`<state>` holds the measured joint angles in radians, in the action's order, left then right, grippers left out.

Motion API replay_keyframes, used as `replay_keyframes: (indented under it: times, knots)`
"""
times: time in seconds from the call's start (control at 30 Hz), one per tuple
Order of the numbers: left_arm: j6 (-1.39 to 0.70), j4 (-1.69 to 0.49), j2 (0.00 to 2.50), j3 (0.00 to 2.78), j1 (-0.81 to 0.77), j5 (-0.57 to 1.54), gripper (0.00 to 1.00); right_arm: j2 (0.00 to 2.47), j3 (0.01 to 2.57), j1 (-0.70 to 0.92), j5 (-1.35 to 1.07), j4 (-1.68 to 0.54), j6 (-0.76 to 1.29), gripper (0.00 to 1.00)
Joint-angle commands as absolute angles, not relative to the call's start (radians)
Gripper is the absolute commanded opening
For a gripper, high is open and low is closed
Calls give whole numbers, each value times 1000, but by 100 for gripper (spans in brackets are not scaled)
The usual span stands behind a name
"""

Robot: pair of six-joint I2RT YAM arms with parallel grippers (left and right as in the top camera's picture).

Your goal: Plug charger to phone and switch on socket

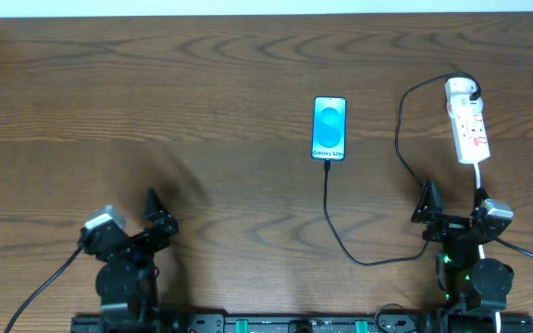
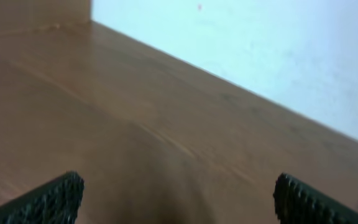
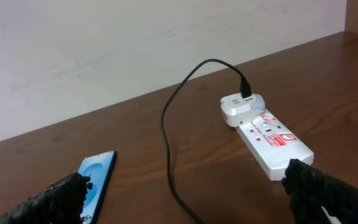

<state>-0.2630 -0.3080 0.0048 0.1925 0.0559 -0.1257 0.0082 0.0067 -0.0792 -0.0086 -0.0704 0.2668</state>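
Note:
The phone (image 1: 329, 128) lies flat at the table's middle back, its blue screen lit; it also shows in the right wrist view (image 3: 95, 177). The black charger cable (image 1: 340, 236) runs from the phone's near end, loops right and up to the white plug adapter (image 1: 462, 90) seated in the socket strip (image 1: 471, 134). The right wrist view shows the cable (image 3: 165, 134), the adapter (image 3: 241, 107) and the socket (image 3: 275, 142). My left gripper (image 1: 155, 215) (image 2: 179, 202) is open and empty at front left. My right gripper (image 1: 454, 211) (image 3: 188, 199) is open and empty, just in front of the socket.
The socket's white cord (image 1: 480, 180) runs toward the right arm's base. A pale wall (image 3: 104, 50) borders the table's far edge. The wooden table (image 1: 155, 111) is bare on the left.

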Motion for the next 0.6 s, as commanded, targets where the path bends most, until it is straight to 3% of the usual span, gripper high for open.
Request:
replay_keyframes:
  times: [0.0, 0.23, 0.57]
  knots:
    - [-172, -247, 1, 140, 52, -65, 98, 5, 5, -72, -9, -75, 276, 99]
    - [-171, -74, 1, 10, 52, -43, 98, 5, 5, -72, -9, -75, 276, 99]
    - [-75, -73, 1, 4, 48, 9, 98, 5, 5, -72, -9, -75, 276, 99]
